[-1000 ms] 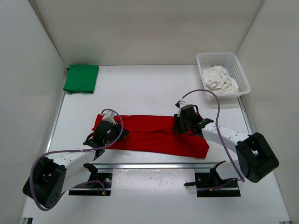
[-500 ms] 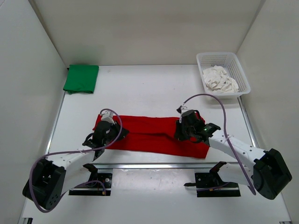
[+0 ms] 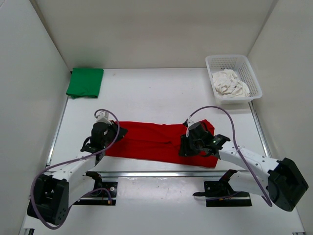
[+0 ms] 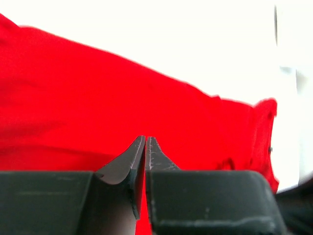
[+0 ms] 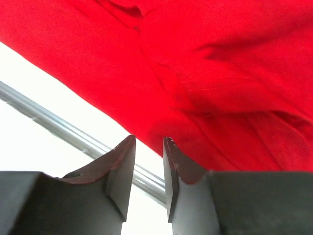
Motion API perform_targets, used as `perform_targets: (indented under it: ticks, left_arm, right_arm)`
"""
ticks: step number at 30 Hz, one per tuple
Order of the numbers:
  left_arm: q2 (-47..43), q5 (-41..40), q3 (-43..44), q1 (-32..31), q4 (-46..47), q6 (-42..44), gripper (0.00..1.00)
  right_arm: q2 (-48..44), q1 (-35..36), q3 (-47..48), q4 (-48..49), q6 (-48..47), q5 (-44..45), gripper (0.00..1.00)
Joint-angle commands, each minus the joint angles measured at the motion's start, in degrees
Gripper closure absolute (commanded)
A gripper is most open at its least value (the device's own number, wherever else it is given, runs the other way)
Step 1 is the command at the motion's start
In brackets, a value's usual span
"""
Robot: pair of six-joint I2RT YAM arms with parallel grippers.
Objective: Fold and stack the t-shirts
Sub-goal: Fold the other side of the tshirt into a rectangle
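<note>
One red t-shirt (image 3: 151,139); left claw (image 4: 145,140) shut and empty above it.

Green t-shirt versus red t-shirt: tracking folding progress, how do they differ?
The green t-shirt is a folded rectangle at far left; the red t-shirt is a long band across the near middle. Green lies alone; left pincer and right pincer hover above red. Both are plain cloth.
</note>
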Motion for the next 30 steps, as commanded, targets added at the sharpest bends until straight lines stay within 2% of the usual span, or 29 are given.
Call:
perform_targets:
  ticks: [1, 2, 5, 7, 8, 10, 12, 14, 16, 17, 19, 21, 24, 26, 28, 30]
  left_arm:
    - [1.7, 3.0, 3.7, 5.6, 1.1, 0.2, 0.83]
    - [3.8, 3.4, 5.1, 6.3, 1.3, 0.0, 0.83]
    - [8.7, 3.5, 8.4, 7.7, 2.9, -0.1, 0.83]
    - [12.3, 3.8, 9.9, 8.2, 4.1, -0.8, 0.83]
    - [15.0, 4.7, 10.8, 9.2, 4.5, -0.7, 0.84]
    - [17.8, 7.0, 10.7, 10.6, 6.2, -2.4, 0.85]
    - [19.5, 8.2, 10.0, 11.1, 7.3, -2.2, 0.85]
    - [19.4, 6.9, 9.7, 10.7, 7.5, -1.8, 0.86]
    - [19.5, 6.8, 9.3, 10.4, 7.6, -1.2, 0.85]
    - [19.5, 6.6, 9.1, 10.0, 7.7, -1.6, 0.85]
    - [19.3, 6.0, 9.2, 9.9, 7.5, -1.5, 0.85]
    - [19.1, 6.6, 9.6, 9.7, 7.5, -1.5, 0.85]
    - [18.6, 6.6, 9.9, 9.3, 7.4, -1.6, 0.84]
    - [18.1, 7.1, 10.1, 9.3, 8.0, -1.9, 0.84]
    - [17.3, 7.2, 9.9, 8.6, 7.7, -1.8, 0.84]
    - [16.8, 5.8, 9.7, 7.7, 7.7, -1.4, 0.84]
  right_arm:
    - [-5.4, -3.8, 2.4, 0.9, -1.6, -1.2, 0.72]
    - [-7.1, -5.5, 1.8, 1.5, -1.8, -2.0, 0.71]
    - [-9.2, -14.6, -0.6, 5.4, -2.5, -6.2, 0.89]
    - [-8.8, -17.2, -2.1, 8.5, -2.3, -5.2, 0.93]
    - [-7.0, -18.1, -1.5, 9.7, -3.5, -4.5, 0.91]
    - [-2.4, -15.7, 1.3, 8.1, -5.2, 0.1, 0.87]
    - [-0.8, -12.4, 2.2, 7.3, -6.4, 5.8, 0.72]
    - [0.9, -12.5, 2.0, 7.7, -6.9, 5.7, 0.67]
    - [2.6, -12.8, 0.9, 7.7, -7.2, 4.6, 0.67]
    - [3.2, -12.7, 1.0, 7.3, -7.7, 4.6, 0.71]
    - [4.2, -11.3, 1.0, 5.0, -7.9, 3.0, 0.86]
    - [3.9, -8.9, 1.0, 3.4, -7.1, 0.8, 0.93]
    - [1.8, -5.5, 0.7, 1.6, -6.3, -3.0, 0.93]
    - [0.4, -3.4, 2.2, -1.7, -5.9, -0.7, 0.91]
    - [-2.3, -1.8, 3.8, -2.0, -6.2, 4.6, 0.83]
    - [-3.4, -1.9, 4.7, -1.2, -7.1, 4.4, 0.82]
